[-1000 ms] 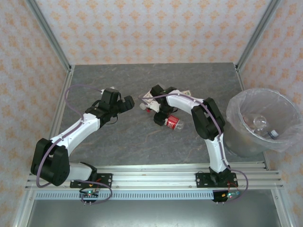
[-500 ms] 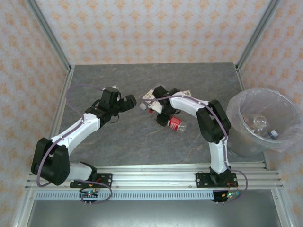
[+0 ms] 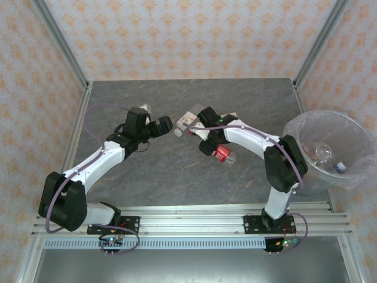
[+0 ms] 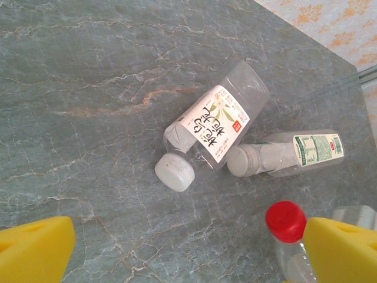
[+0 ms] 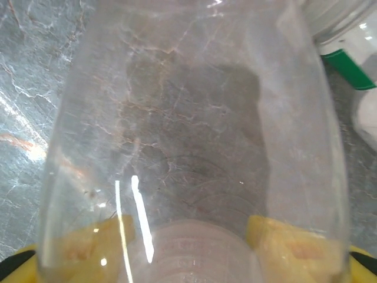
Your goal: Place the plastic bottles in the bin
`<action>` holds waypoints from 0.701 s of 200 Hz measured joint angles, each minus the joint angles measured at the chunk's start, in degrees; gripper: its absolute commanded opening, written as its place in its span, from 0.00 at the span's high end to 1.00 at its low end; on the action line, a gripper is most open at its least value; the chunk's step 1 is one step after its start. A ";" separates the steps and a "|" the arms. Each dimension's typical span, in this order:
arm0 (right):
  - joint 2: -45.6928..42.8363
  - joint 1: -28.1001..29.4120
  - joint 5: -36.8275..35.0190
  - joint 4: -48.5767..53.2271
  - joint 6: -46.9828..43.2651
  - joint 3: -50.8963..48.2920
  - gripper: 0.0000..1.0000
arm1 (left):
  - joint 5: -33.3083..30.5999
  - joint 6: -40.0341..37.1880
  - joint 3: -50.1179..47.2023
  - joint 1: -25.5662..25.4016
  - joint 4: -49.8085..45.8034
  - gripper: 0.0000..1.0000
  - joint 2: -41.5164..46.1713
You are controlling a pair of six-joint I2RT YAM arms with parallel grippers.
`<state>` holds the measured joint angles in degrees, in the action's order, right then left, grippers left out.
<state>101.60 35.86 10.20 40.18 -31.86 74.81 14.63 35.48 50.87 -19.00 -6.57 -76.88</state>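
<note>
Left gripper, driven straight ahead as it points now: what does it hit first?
Probably the nearer white-capped bottle lying just ahead of the open left gripper; the red-capped bottle sits off to the side. Depth is unclear.

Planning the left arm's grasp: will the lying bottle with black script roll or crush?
The bottle with black script looks clear and empty, so it is probably light and easily dented. Lying on its side on the smooth table, it may roll if nudged.
</note>
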 measured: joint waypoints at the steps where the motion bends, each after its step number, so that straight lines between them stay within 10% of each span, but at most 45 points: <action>1: -0.09 0.00 -0.02 -0.04 0.02 -0.07 0.50 | 0.00 0.00 0.00 0.00 0.00 0.00 0.00; 140: -19.76 0.00 -1.88 -11.72 6.69 -9.73 0.51 | 0.50 0.46 0.00 0.00 1.03 0.00 -0.07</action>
<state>81.84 35.86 8.32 28.47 -25.17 65.08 15.14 35.94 50.87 -19.00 -5.54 -76.95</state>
